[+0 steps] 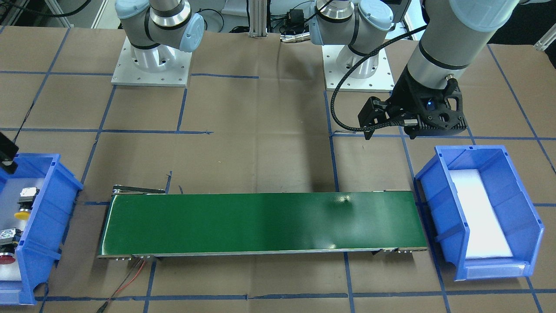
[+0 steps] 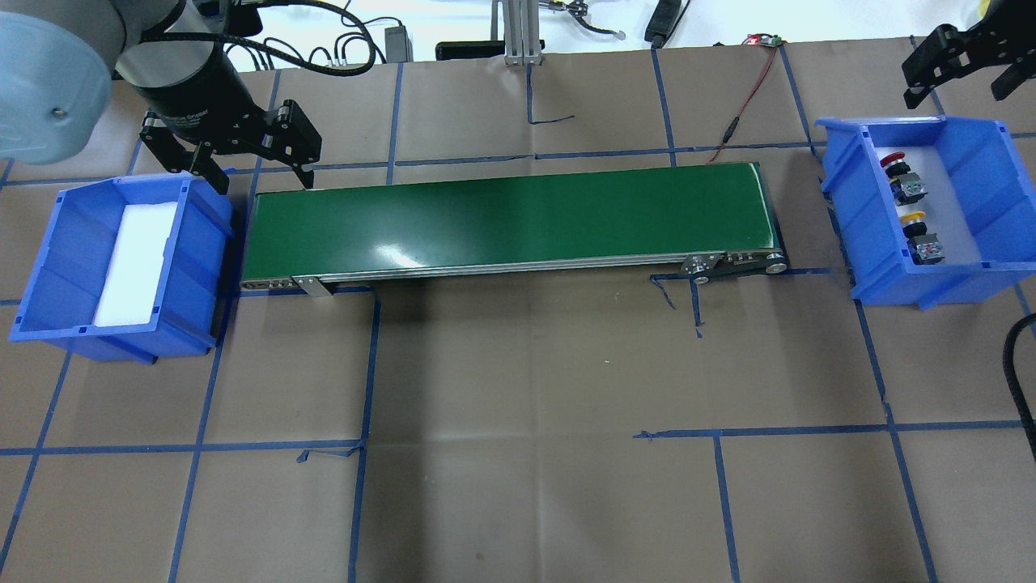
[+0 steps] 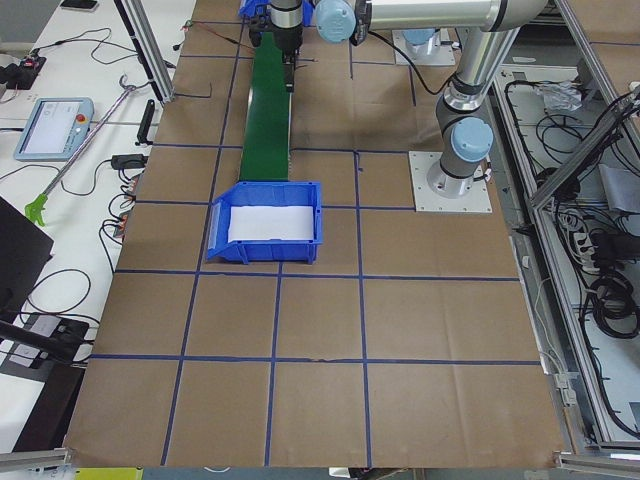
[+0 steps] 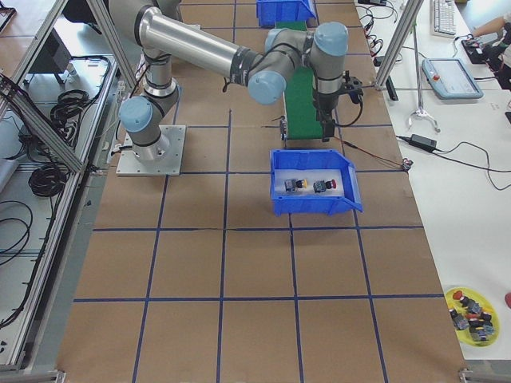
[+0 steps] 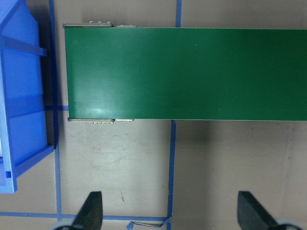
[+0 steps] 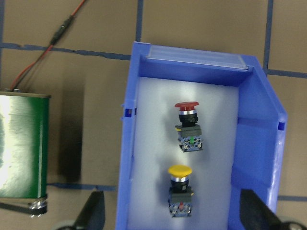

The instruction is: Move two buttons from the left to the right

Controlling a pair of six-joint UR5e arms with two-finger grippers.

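Two buttons lie on the white pad inside a blue bin [image 2: 971, 275] at the robot's right end of the green conveyor [image 2: 502, 214]. The red-capped button [image 6: 188, 125] lies farther from the robot than the yellow-capped button [image 6: 181, 189]. Both also show in the overhead view: red button [image 2: 900, 174], yellow button [image 2: 919, 231]. My right gripper [image 6: 175, 215] hangs open and empty above this bin, toward its far side. My left gripper [image 2: 243, 166] is open and empty above the table at the conveyor's other end, beside a second blue bin [image 2: 48, 267].
The bin on the robot's left holds only a white foam pad [image 2: 133, 263]. A red wire [image 2: 745, 97] runs from the conveyor's right end. A yellow dish [image 4: 473, 313] of spare parts sits at a table corner. A person's hand [image 4: 487, 28] shows by a teach pendant.
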